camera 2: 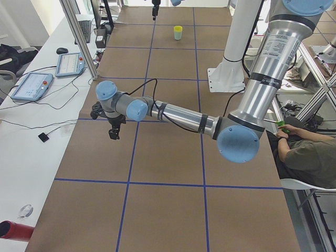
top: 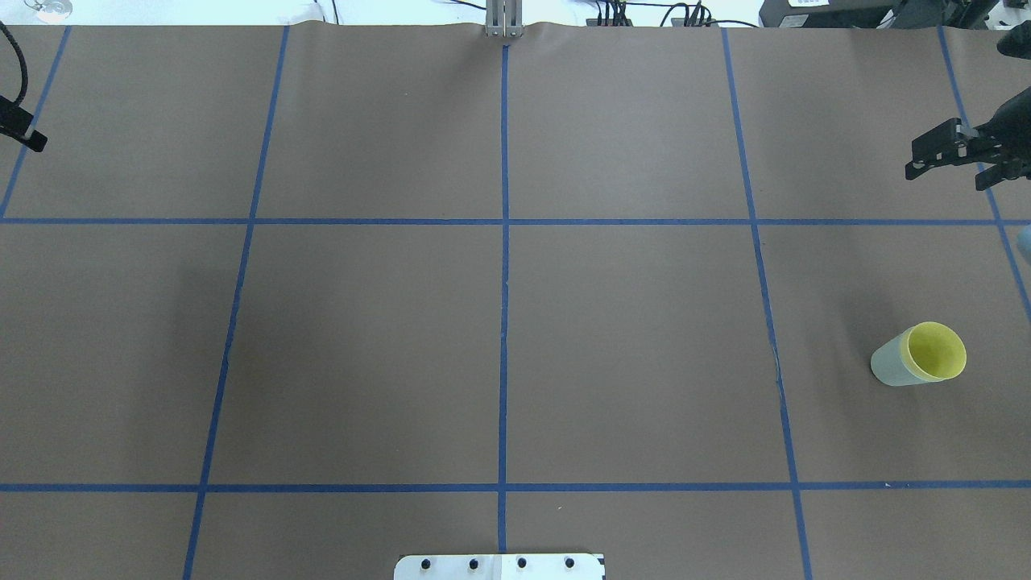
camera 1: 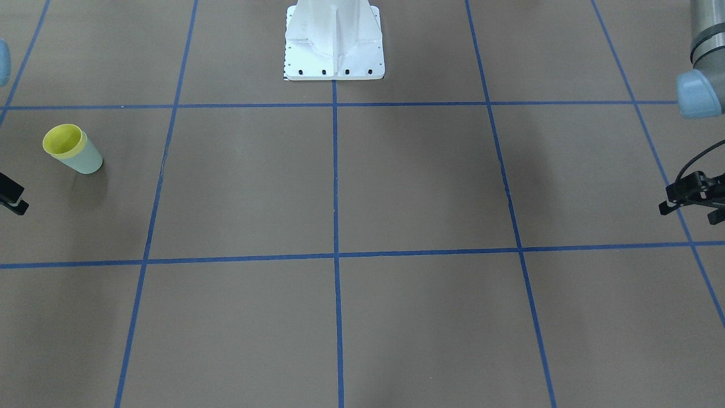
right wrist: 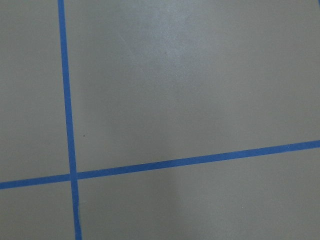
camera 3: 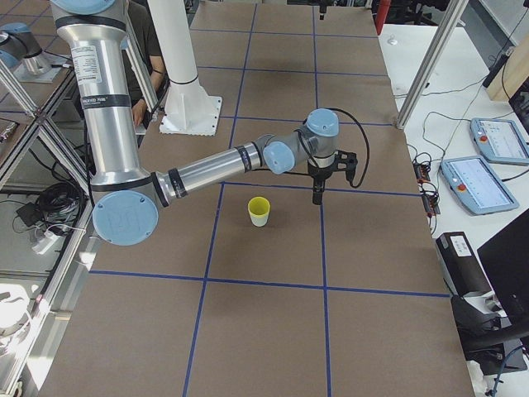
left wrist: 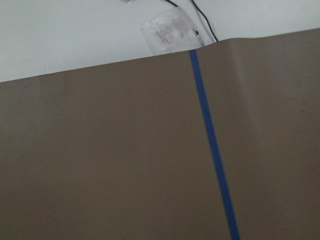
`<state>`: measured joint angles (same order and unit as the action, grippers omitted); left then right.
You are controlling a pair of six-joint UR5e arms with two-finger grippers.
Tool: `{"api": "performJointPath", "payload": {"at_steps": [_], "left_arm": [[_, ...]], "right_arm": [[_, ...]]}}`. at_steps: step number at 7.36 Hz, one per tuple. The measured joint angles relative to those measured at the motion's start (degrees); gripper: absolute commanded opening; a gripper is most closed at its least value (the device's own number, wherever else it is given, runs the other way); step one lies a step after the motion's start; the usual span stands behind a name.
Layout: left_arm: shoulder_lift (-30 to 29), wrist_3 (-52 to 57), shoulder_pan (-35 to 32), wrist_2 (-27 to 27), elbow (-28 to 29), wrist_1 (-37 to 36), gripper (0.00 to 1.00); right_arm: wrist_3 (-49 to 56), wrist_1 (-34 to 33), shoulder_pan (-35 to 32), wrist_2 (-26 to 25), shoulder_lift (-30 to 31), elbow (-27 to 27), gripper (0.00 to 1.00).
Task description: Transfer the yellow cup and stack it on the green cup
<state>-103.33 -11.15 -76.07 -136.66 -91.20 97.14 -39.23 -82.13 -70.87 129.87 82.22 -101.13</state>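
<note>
Yellow cup (top: 937, 351) sits nested in green cup (top: 888, 368), six o'clock of spread right gripper (top: 944, 177) overhead; left gripper (camera 1: 686, 213) likewise spread.

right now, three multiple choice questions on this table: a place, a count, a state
1. Where on the table is the green cup? A the robot's right side B the robot's left side C dead centre
2. How many cups are there? A one B two C four
3. How does the yellow cup sit? A on its side B nested upright in the green cup C held in the fingers
Answers: 1 A, it stands at the overhead view's right; 2 B, one yellow and one green; 3 B, only its rim shows above the green wall.
</note>
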Motion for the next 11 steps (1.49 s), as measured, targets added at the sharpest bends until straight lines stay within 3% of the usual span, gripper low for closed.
{"api": "performJointPath", "payload": {"at_steps": [4, 7, 11], "left_arm": [[7.5, 12.2, -5.3, 2.6, -3.1, -2.7, 1.0], [12.8, 12.3, -6.5, 2.7, -6.4, -3.6, 1.0], [13.2, 11.1, -6.6, 3.8, -6.3, -2.0, 1.0]], "right_arm": [[11.2, -0.9, -5.2, 4.1, 0.9, 4.1, 1.0], [11.6, -0.8, -5.3, 3.8, 1.8, 3.7, 1.0], [11.5, -0.5, -5.3, 5.5, 1.9, 2.7, 1.0]]}}
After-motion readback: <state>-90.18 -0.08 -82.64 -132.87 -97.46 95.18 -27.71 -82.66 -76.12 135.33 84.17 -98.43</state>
